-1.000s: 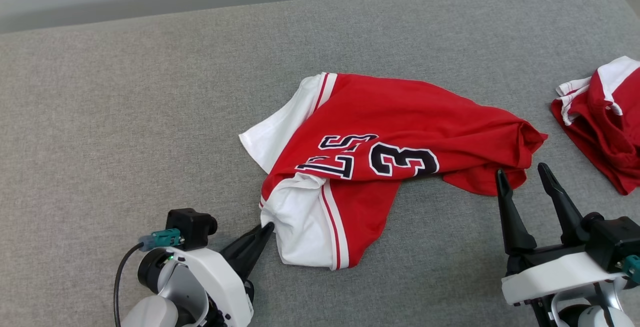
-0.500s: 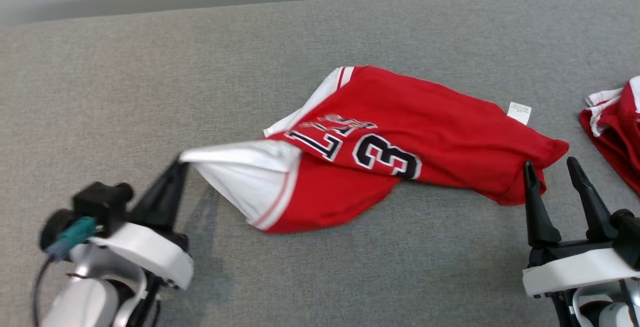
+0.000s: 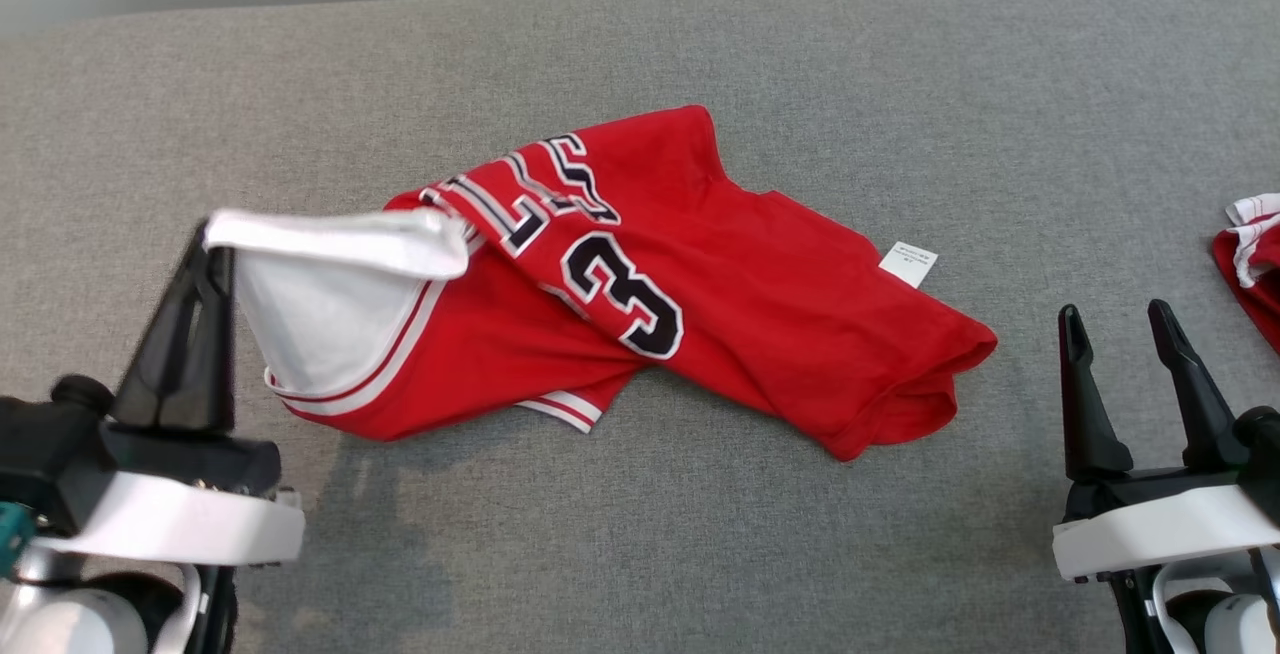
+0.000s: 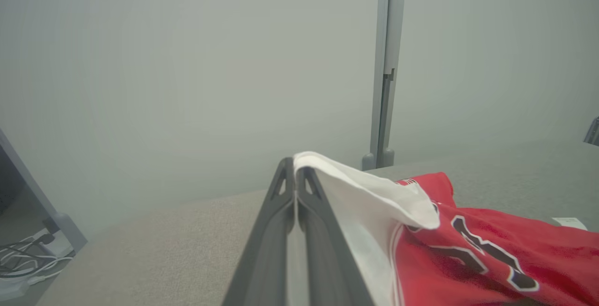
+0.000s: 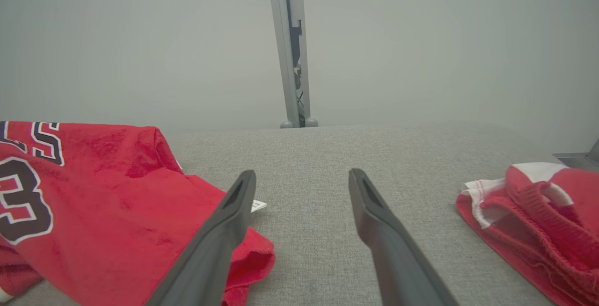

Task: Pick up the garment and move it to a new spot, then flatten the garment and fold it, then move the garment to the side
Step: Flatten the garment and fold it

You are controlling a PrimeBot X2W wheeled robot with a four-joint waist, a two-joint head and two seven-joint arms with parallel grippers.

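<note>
Head view.
Cushion [image 3: 700,534]: grey work surface.
Jersey [image 3: 760,274]: crumpled mid-cushion, its white sleeve [image 3: 340,244] raised at left, probably for hauling to a new spot.
Left gripper [image 3: 205,234]: pinched tight on that sleeve.
Right gripper [image 3: 1114,312]: jaws wide, empty, near the hem, apparently in reserve.
Label [image 3: 908,264]: exposed.

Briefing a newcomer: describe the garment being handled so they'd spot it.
Mid-way across the grey upholstered surface lies a white-trimmed red jersey. Unlike the red-and-white bundle at the right edge, it bears a black 3, and the left gripper pinches its white corner.
</note>
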